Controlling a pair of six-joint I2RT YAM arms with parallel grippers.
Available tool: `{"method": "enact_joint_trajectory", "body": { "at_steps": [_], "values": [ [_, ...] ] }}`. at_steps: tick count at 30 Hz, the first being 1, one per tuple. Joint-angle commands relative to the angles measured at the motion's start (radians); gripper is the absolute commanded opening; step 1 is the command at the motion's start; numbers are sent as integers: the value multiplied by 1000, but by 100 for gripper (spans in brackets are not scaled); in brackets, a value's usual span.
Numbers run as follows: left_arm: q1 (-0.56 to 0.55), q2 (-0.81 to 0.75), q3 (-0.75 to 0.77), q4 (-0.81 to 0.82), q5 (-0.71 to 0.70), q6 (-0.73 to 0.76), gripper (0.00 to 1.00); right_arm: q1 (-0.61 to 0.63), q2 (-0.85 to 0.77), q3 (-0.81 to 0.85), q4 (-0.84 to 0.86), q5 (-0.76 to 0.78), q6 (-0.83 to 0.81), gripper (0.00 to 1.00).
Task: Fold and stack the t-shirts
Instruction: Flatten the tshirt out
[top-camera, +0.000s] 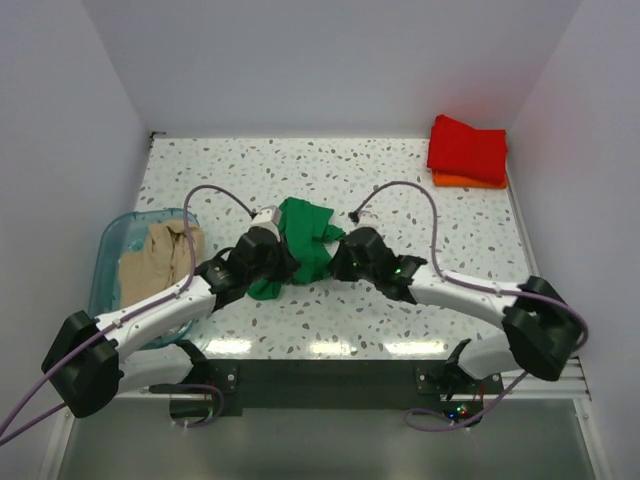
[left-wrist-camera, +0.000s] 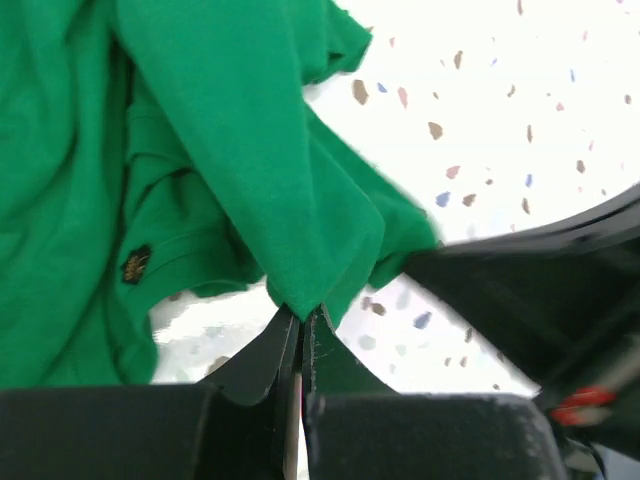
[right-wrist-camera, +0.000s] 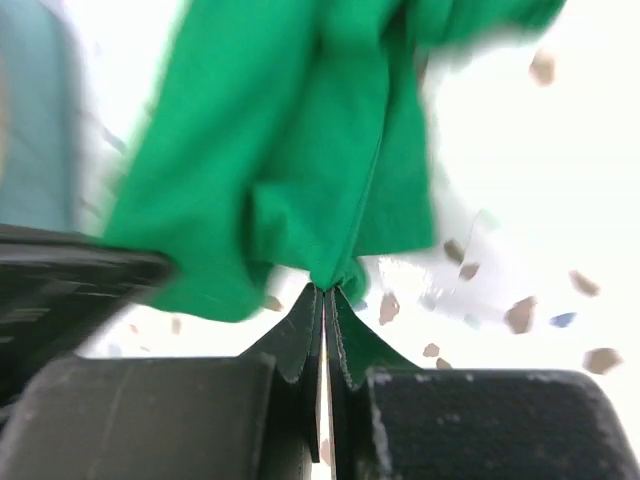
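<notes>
The green t-shirt (top-camera: 305, 240) hangs bunched between my two grippers over the middle of the speckled table (top-camera: 400, 190). My left gripper (top-camera: 275, 262) is shut on a corner of the green t-shirt (left-wrist-camera: 230, 170), its tips (left-wrist-camera: 303, 318) pinching the cloth. My right gripper (top-camera: 338, 258) is shut on another corner of the green t-shirt (right-wrist-camera: 300, 150), its tips (right-wrist-camera: 325, 292) close together. A folded red t-shirt (top-camera: 468, 148) lies on a folded orange t-shirt (top-camera: 470, 182) at the far right corner. The beige t-shirt (top-camera: 160, 258) lies crumpled in the teal bin (top-camera: 108, 262).
The teal bin stands at the table's left edge, beside my left arm. White walls close in the table at the back and sides. The right arm's black body (left-wrist-camera: 540, 290) shows close by in the left wrist view.
</notes>
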Motion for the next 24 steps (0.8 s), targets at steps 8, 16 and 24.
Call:
{"method": "enact_joint_trajectory", "body": {
  "at_steps": [8, 16, 24],
  "values": [
    [-1, 20, 195, 95, 253, 93, 26, -220, -465, 77, -396, 205, -170, 0],
    [1, 7, 132, -58, -3, -31, 42, -337, -496, 235, -574, 404, -278, 0],
    [1, 0, -57, -80, -89, -117, 42, -468, -349, 387, -579, 418, -348, 0]
  ]
}}
